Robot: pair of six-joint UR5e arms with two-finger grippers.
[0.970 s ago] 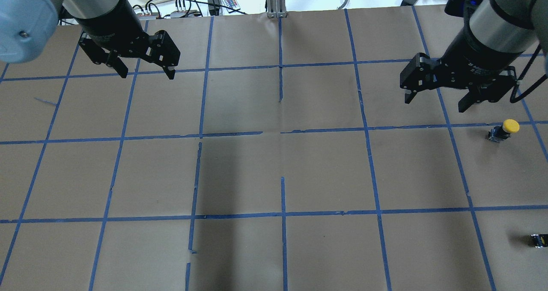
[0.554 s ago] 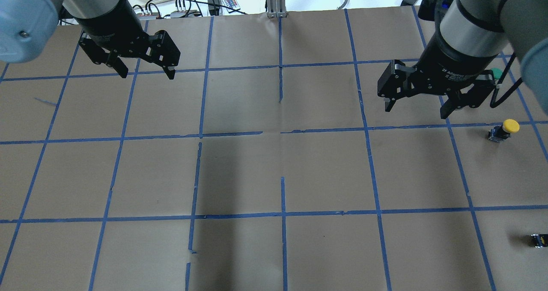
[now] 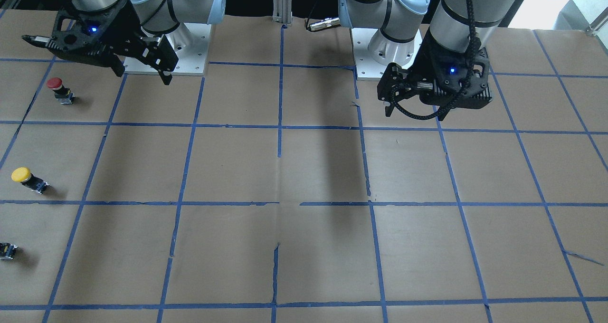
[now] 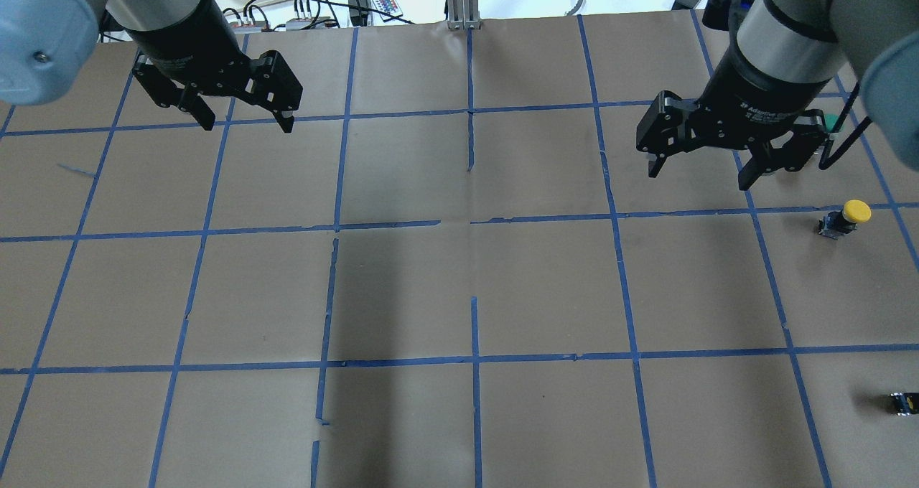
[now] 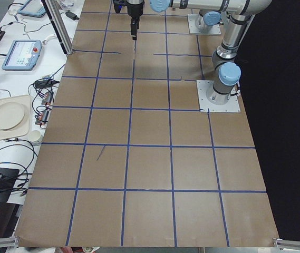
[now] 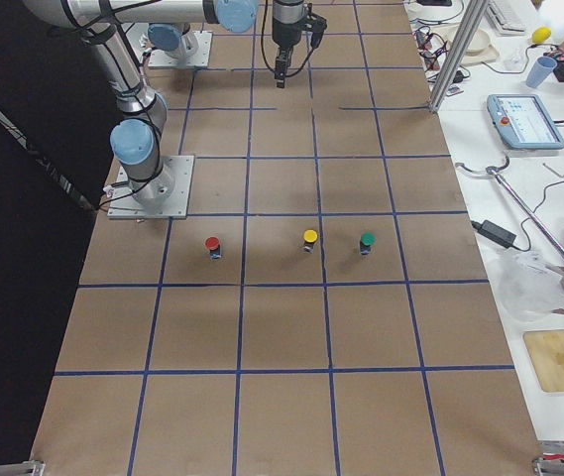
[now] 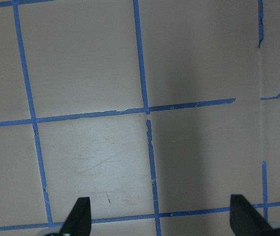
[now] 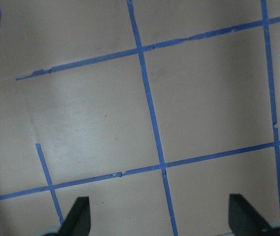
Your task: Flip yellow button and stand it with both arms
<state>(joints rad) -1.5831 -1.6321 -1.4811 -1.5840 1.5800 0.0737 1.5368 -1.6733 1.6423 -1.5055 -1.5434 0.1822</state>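
The yellow button stands on the right part of the table; it also shows in the front view. In the right exterior view its cap looks to be on top of its dark body. My right gripper hangs open and empty above the table, to the left of the button and further back; it also shows in the front view. My left gripper hangs open and empty over the far left of the table, also seen in the front view. Both wrist views show only taped paper between open fingers.
A red button stands nearer the robot's base than the yellow one. A green button stands beyond it. The red button's dark body shows at the top view's right edge. Cables and devices lie past the far edge.
My right gripper has moved left and turned its wrist, still open. The left gripper and the yellow button have not moved.
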